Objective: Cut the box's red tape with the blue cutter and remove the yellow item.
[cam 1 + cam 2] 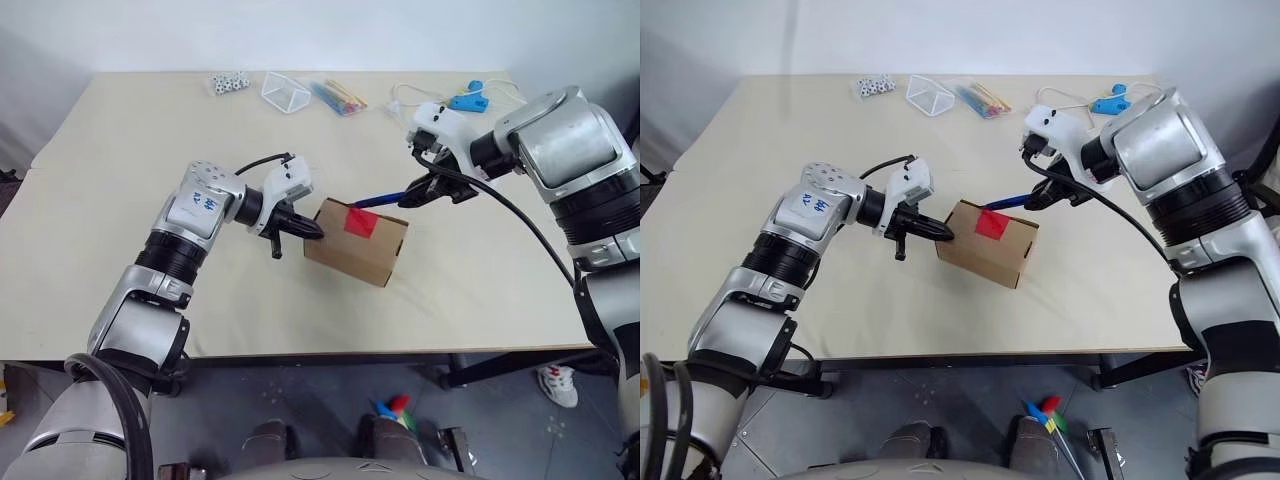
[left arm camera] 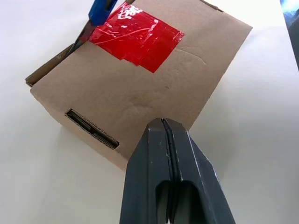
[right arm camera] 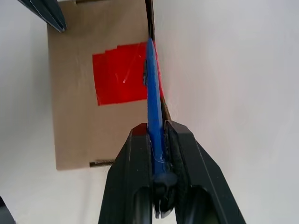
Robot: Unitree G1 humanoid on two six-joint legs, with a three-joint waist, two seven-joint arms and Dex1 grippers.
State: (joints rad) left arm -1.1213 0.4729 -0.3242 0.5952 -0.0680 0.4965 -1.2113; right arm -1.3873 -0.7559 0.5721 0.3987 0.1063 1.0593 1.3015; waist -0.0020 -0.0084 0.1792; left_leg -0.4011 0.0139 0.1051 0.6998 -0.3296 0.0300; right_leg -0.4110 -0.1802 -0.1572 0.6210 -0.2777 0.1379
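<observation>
Centre frame, the light, crushable box is braced by the pressed-together left gripper; the right gripper pinches the slim, stiff blue cutter at the red tape.

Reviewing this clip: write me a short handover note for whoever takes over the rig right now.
Left pincer: shut, empty, pressed against the box at its left end.
Right pincer: shut on the blue cutter, whose tip sits at the edge of the red tape along the lid seam.
Done: cutter picked up and brought to the tape.
Left: the tape looks uncut and the box is closed; cut, open, take out the yellow item.
</observation>
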